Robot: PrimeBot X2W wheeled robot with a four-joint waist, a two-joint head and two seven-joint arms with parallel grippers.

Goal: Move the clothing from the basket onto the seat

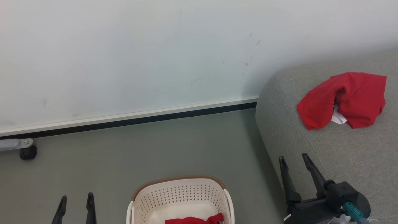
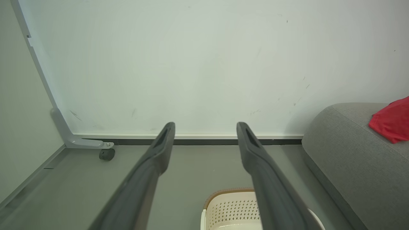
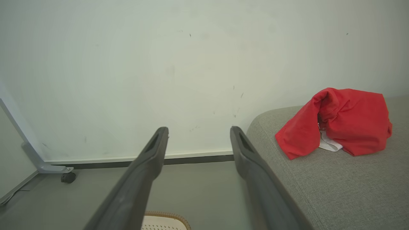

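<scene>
A crumpled red garment (image 1: 345, 99) with a bit of white showing lies on the grey sofa (image 1: 342, 149) at the right; it also appears in the right wrist view (image 3: 338, 123) and at the edge of the left wrist view (image 2: 391, 119). The cream basket (image 1: 178, 194) stands on the floor at bottom centre, with another red garment (image 1: 194, 220) inside it. My right gripper (image 1: 293, 160) is open beside the sofa's near corner, holding nothing. At the lower left my left gripper (image 1: 76, 199) is open and empty, left of the basket.
A white wall with a dark skirting strip (image 1: 130, 119) runs behind the grey floor (image 1: 155, 149). A grey metal leg with a black caster (image 1: 28, 152) stands at the far left by the wall.
</scene>
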